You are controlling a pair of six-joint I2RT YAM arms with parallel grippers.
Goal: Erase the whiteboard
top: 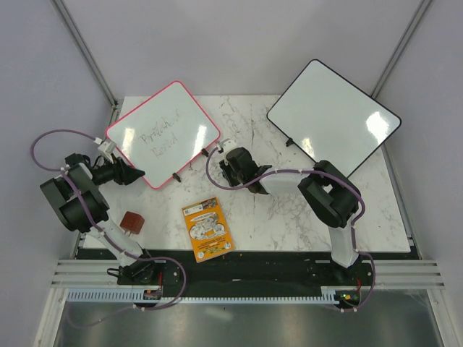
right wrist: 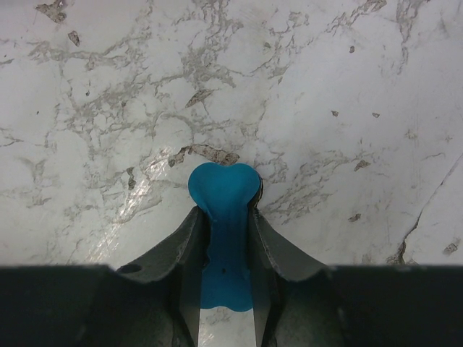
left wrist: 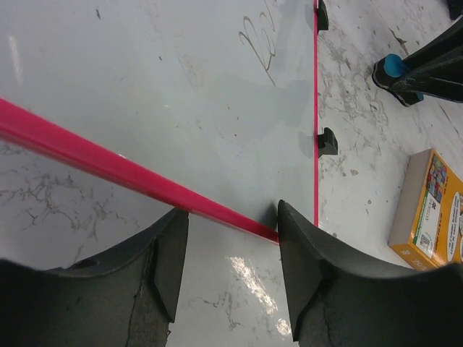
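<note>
The pink-framed whiteboard lies at the table's back left with faint handwriting on it. In the left wrist view its white face and pink edge fill the upper part. My left gripper is open at the board's near corner, and the pink edge runs just past its fingertips. My right gripper is just right of the board over the marble. It is shut on a blue eraser, whose rounded end sticks out past the fingers. The eraser also shows in the left wrist view.
A larger black-framed whiteboard lies at the back right, partly over the table's edge. An orange box lies near the front middle and also shows in the left wrist view. A small red-brown block sits by the left arm.
</note>
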